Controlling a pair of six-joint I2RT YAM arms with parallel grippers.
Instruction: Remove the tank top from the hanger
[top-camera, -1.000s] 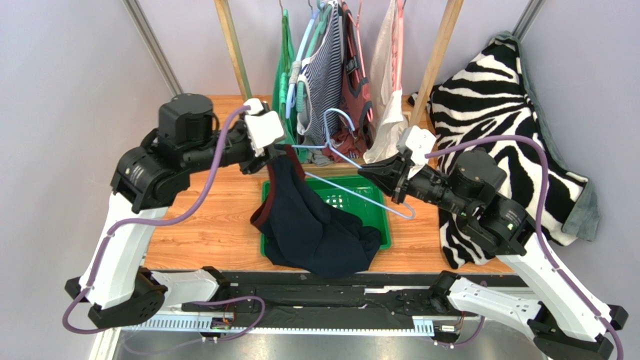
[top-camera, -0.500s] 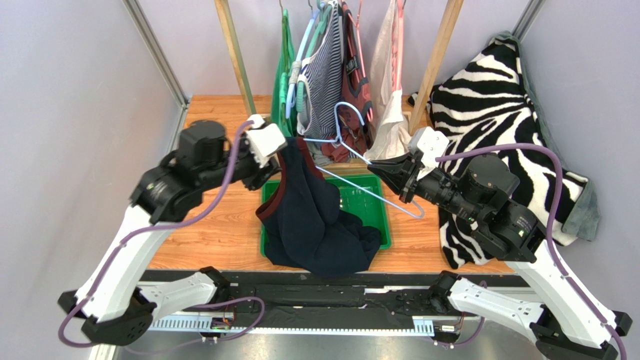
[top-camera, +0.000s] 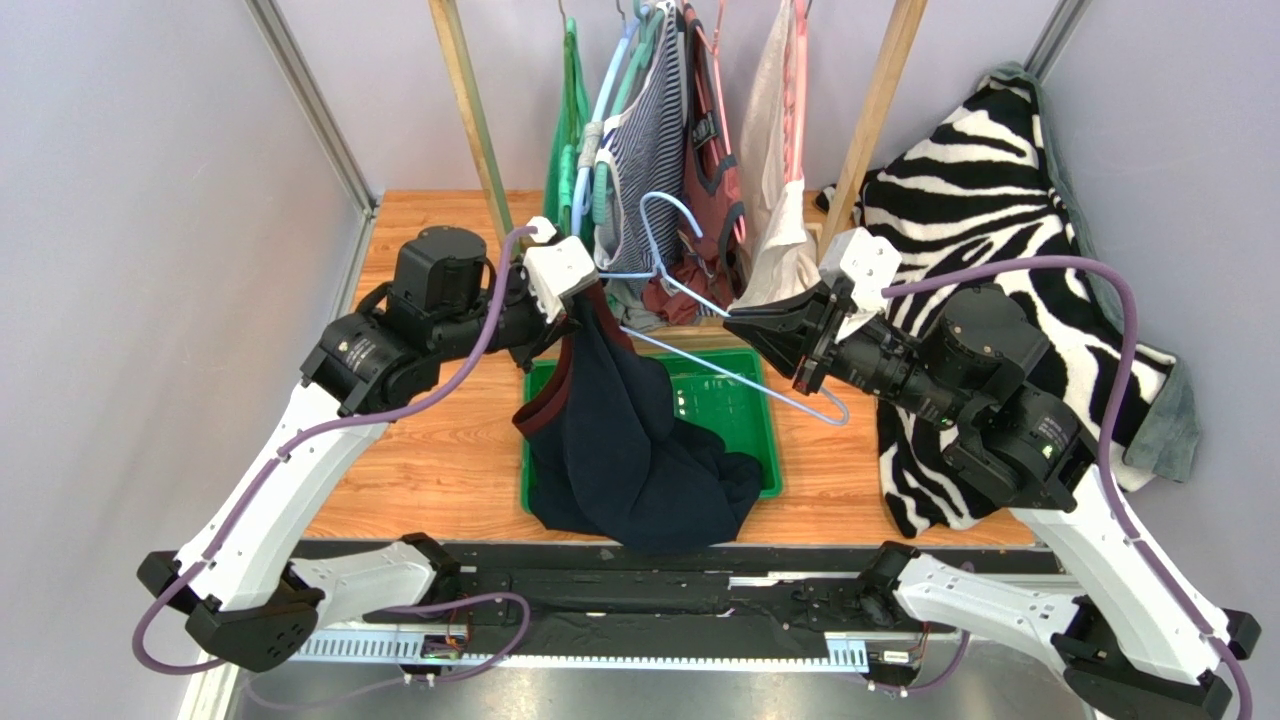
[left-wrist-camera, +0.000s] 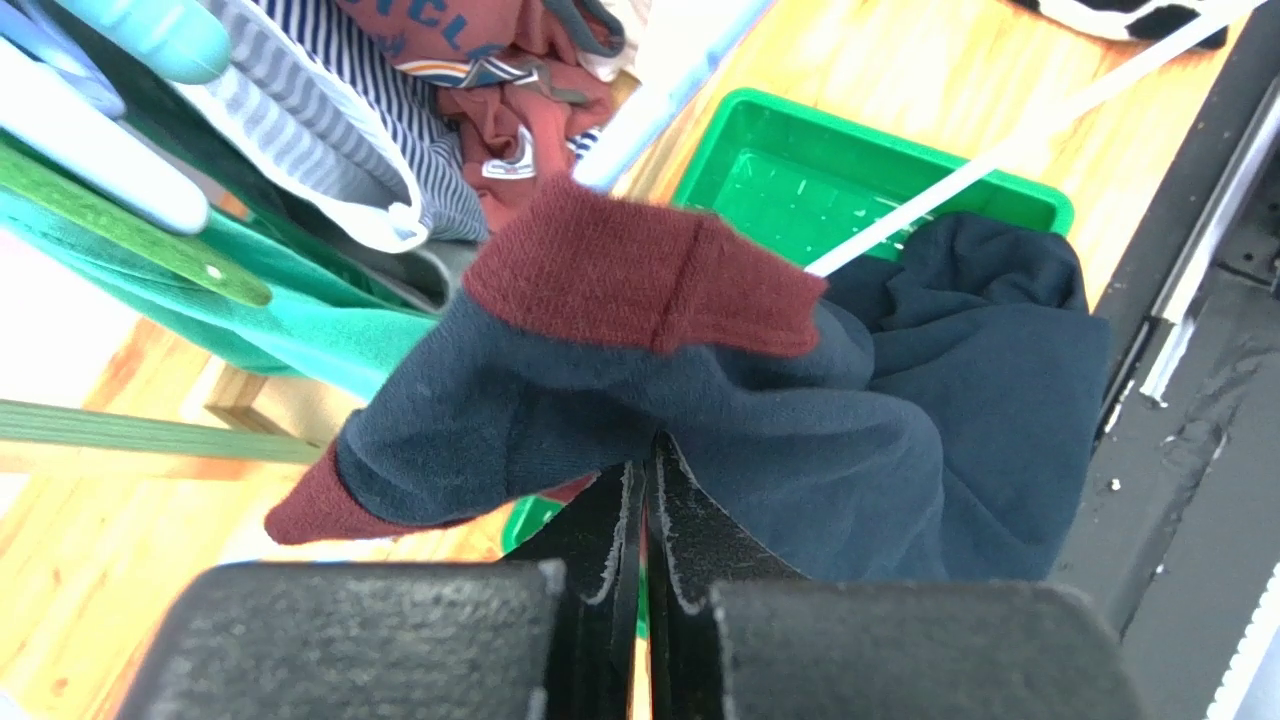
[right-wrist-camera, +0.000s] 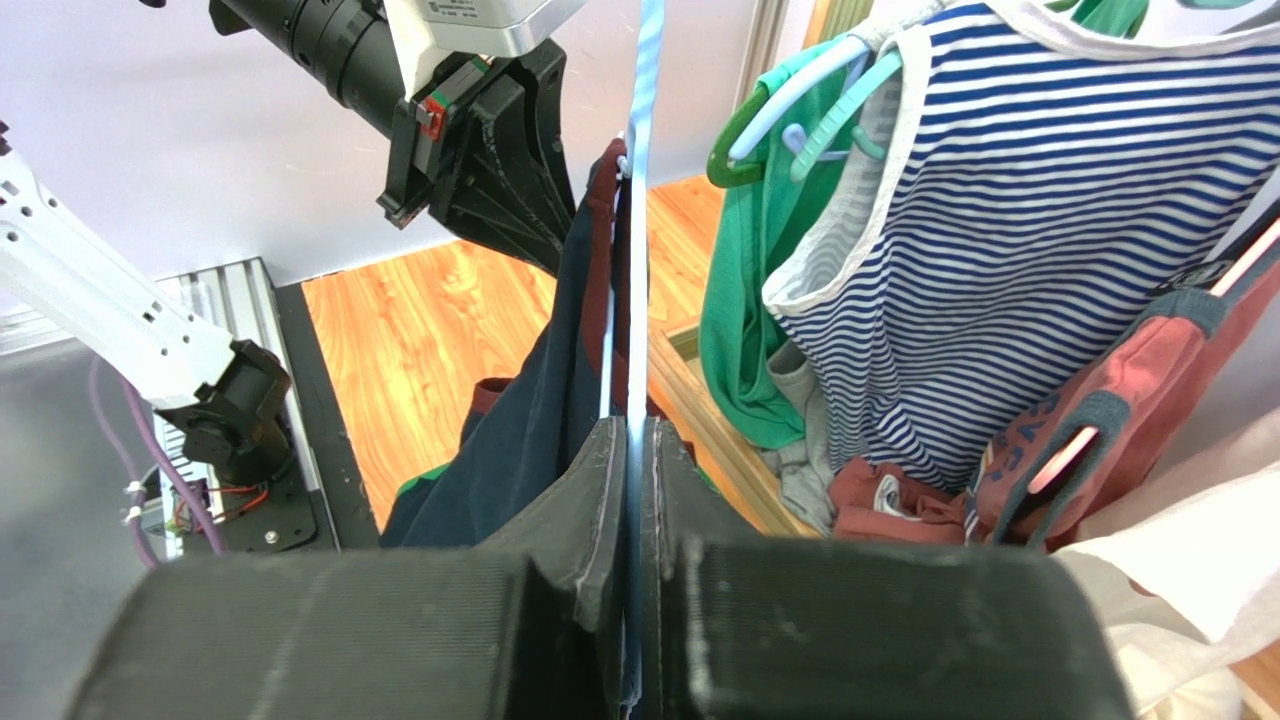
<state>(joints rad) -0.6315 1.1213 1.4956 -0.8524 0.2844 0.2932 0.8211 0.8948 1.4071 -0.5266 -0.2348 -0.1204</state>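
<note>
Most of the removal looks done, though I can't call it finished. The left gripper (top-camera: 579, 293) is clamped on the maroon-trimmed edge of the tank top (top-camera: 631, 450), jaws pressed together with fabric between them in the left wrist view. The right gripper (top-camera: 759, 324) is closed around one arm of the pale blue hanger (top-camera: 721, 380). The navy body of the top hangs from the left gripper and spills into and over the near edge of the green tray (top-camera: 769, 435) at the middle of the table, so the bulk of it is off the hanger. What I can't settle is the left tip of the hanger. It sits just beside the pinched strap, and no view shows whether the strap still loops it, so I judge that a final pull apart may be left. Compared with a second ago, the left arm has moved lower. The hanger's hook has tipped higher against the striped top (top-camera: 654, 150), and the tank top has drawn into a narrower, more upright drape.
</note>
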